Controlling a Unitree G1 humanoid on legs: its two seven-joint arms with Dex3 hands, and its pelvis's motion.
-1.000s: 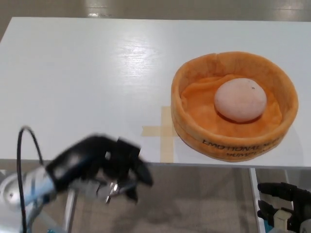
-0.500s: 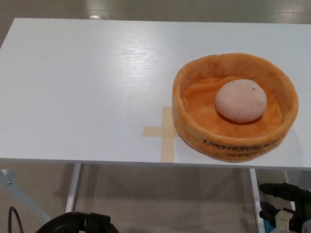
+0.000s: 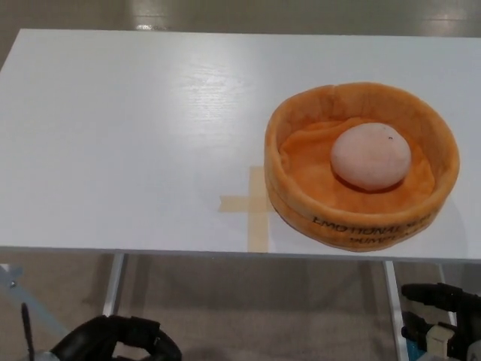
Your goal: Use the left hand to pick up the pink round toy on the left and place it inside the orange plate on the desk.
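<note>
Resting inside the orange plate [image 3: 301,197] (a soft, high-walled one) on the right of the white worktop [image 3: 128,143], the pink round toy [image 3: 370,156] lies near its middle. A tape cross [image 3: 254,204] sits just left of the plate. The left hand [image 3: 116,342] hangs below the worktop's front edge, the right hand [image 3: 440,323] likewise; the right is half open, but whether the left is spread or closed cannot be told.
</note>
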